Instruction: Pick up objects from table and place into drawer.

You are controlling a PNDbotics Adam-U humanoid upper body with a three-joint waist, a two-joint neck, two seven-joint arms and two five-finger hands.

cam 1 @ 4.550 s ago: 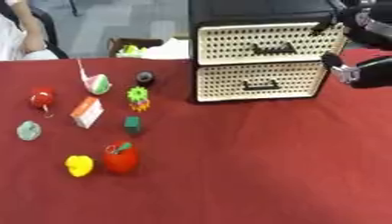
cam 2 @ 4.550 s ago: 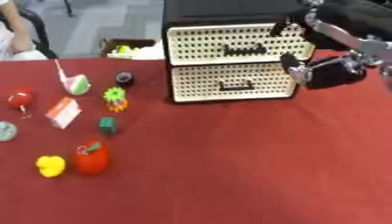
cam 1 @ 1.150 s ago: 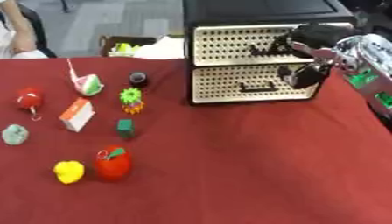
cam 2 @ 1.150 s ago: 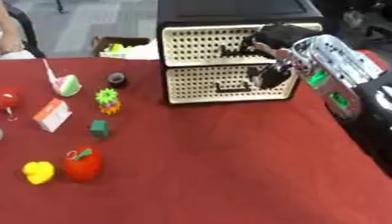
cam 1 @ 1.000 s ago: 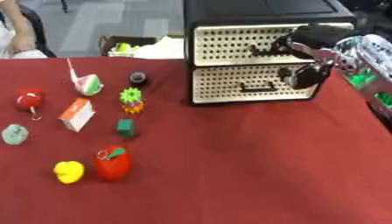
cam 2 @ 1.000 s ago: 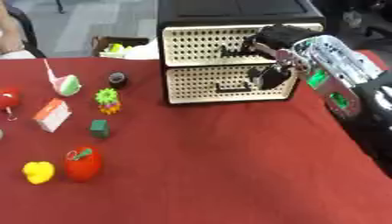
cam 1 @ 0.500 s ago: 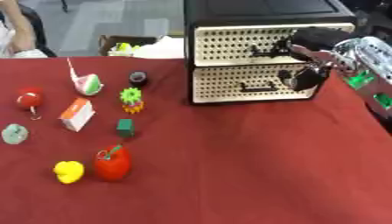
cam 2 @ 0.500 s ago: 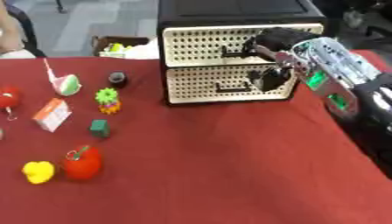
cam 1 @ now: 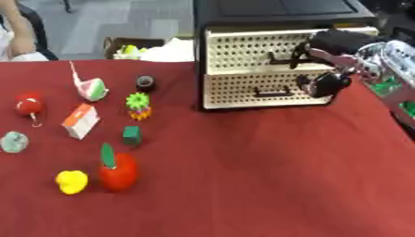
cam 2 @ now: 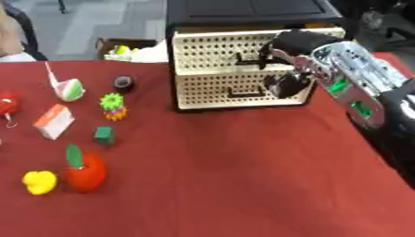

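Left eye view: right hand (cam 1: pixel 328 65) at the front of the drawer unit (cam 1: pixel 243 69), fingers curled round the upper drawer handle (cam 1: pixel 279 59); the hand hides part of the handle, so contact is hard to confirm. Objects lie on the red table (cam 1: pixel 243 176), left of the unit: apple (cam 1: pixel 117 170), yellow piece (cam 1: pixel 71 181), green cube (cam 1: pixel 131 135). Right eye view: the forearm (cam 2: pixel 356 88) is cut off at the right edge. Left hand unseen.
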